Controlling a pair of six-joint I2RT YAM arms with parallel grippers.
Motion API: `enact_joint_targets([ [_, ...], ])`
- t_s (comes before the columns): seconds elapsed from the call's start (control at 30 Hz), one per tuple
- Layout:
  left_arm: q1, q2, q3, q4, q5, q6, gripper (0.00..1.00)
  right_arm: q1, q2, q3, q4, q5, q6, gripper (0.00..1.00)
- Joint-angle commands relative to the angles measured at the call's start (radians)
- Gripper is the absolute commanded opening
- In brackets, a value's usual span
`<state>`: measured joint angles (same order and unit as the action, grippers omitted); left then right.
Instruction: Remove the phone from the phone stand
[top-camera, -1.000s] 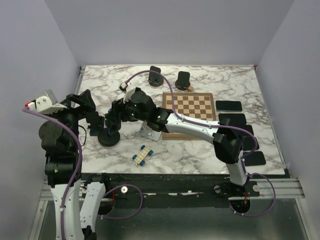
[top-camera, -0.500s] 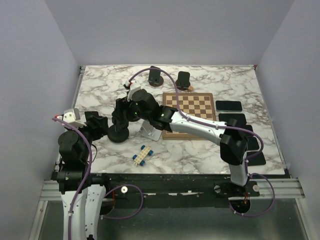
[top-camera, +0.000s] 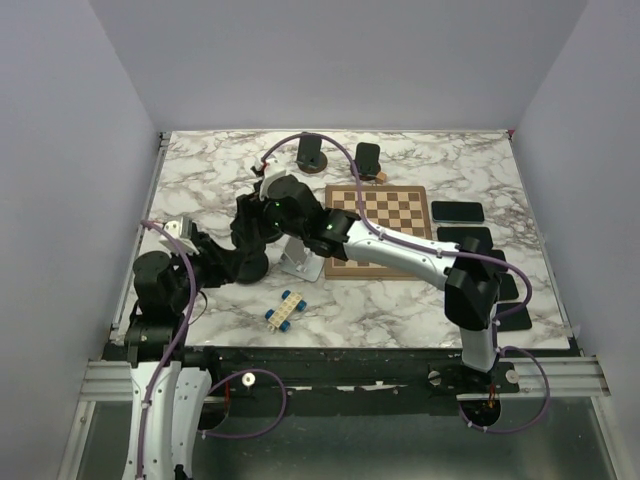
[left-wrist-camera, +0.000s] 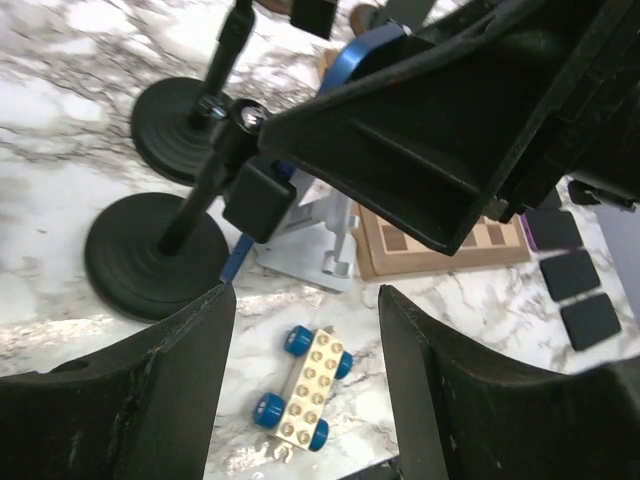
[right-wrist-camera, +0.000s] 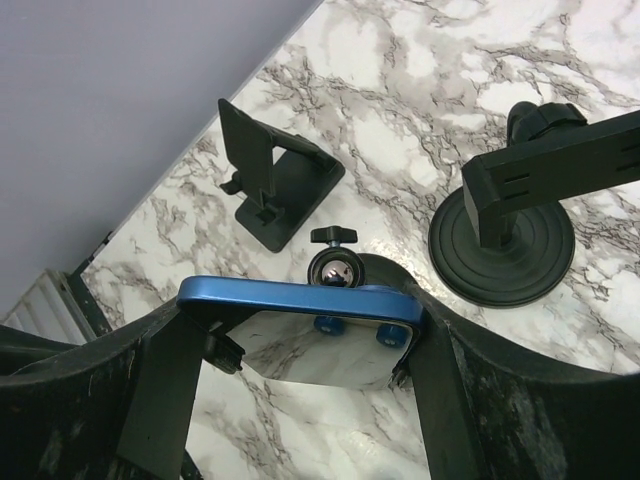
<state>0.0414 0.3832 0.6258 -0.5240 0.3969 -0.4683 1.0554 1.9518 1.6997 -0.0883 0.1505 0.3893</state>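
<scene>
Two hands are in play, and the right hand (right-wrist-camera: 305, 335) has the job. Its fingers (right-wrist-camera: 165, 390) stand wide and press on either side of the phone (right-wrist-camera: 290, 298), which fills the whole gap between them. In the right wrist view the phone's blue edge runs from 9 to 3 o'clock, finger to finger. Its long axis, I judge, points back toward the wrist, though most of the body is hidden. Just past that edge, at 12 o'clock, sits the ball joint (right-wrist-camera: 335, 268) of the phone stand (left-wrist-camera: 195, 195). Whether the clamp (left-wrist-camera: 260, 200) has hold of the phone cannot be made out. So the phone is up off the surface (right-wrist-camera: 400, 60) at the stand's head, and the way out probably lies toward 6 o'clock, away from the joint.

The left hand (left-wrist-camera: 305, 300) is half spread with nothing in it. From it the stand's round base (left-wrist-camera: 155, 255) lies near at 10 o'clock, its stem leaning toward 1 o'clock up to the clamp. A toy car (left-wrist-camera: 303, 385) lies at 6. Seen from above, this hand lies at 7 o'clock of the right one. It is the nearer to the base, and looks well placed to steady it should the stand tip.
</scene>
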Motion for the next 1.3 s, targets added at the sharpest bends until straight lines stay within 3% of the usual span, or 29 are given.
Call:
enact_joint_targets([
  [0.0, -0.005, 0.063, 0.002, 0.051, 0.183, -0.013, 0.67, -0.051, -0.035, 0.039, 0.0, -0.114, 0.015, 0.01],
  [0.27, -0.005, 0.157, 0.046, 0.023, 0.122, 0.054, 0.66, -0.115, -0.006, 0.095, -0.037, -0.387, 0.0, 0.01],
  [0.4, -0.014, 0.214, 0.052, 0.066, 0.122, 0.089, 0.72, -0.138, 0.012, 0.112, -0.05, -0.475, 0.006, 0.01],
  [0.53, -0.038, 0.271, 0.048, 0.118, 0.097, 0.082, 0.72, -0.138, 0.028, 0.128, -0.065, -0.502, -0.006, 0.01],
  [0.67, -0.107, 0.309, 0.078, 0.126, 0.005, 0.119, 0.63, -0.138, 0.026, 0.124, -0.063, -0.517, -0.007, 0.01],
  [0.93, -0.134, 0.407, 0.203, 0.078, -0.046, 0.167, 0.64, -0.138, 0.002, 0.076, -0.016, -0.516, -0.004, 0.01],
  [1.1, -0.168, 0.431, 0.207, 0.103, -0.061, 0.171, 0.51, -0.138, 0.002, 0.079, -0.013, -0.514, 0.0, 0.01],
  [1.27, -0.191, 0.397, 0.149, 0.142, -0.069, 0.171, 0.46, -0.137, 0.002, 0.076, -0.01, -0.516, 0.004, 0.01],
])
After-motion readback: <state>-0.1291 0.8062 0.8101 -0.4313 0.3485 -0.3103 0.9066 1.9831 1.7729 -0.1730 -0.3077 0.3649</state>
